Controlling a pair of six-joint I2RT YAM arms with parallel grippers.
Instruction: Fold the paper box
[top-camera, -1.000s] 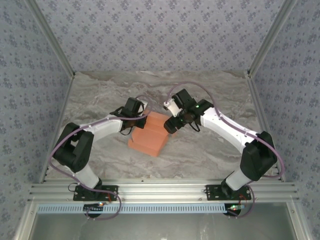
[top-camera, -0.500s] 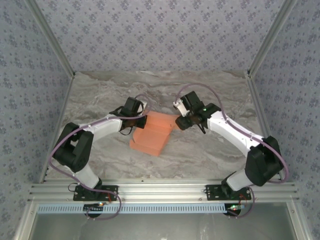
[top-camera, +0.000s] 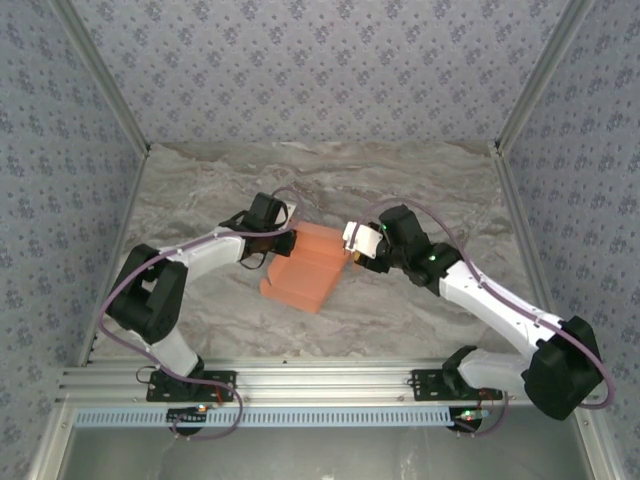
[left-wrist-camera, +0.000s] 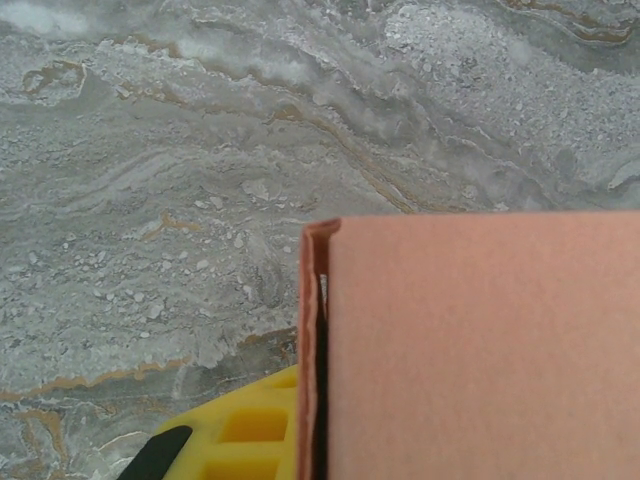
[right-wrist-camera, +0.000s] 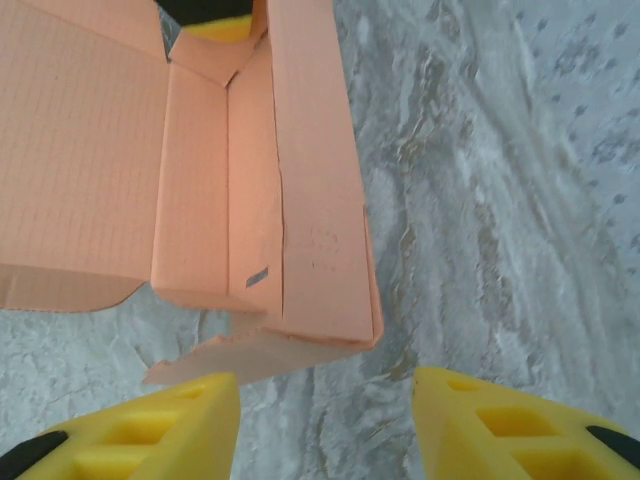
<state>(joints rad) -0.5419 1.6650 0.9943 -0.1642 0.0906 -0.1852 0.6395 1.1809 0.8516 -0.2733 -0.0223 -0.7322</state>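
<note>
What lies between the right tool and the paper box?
Bare marble table, as the right wrist view shows: the open right tool sits just short of the paper box.

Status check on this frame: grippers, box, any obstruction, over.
Left gripper pinching the paper box wall. Right gripper open, short of its edge. Box half-folded on table. Nothing blocking.

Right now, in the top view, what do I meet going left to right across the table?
left gripper → box → right gripper
</note>
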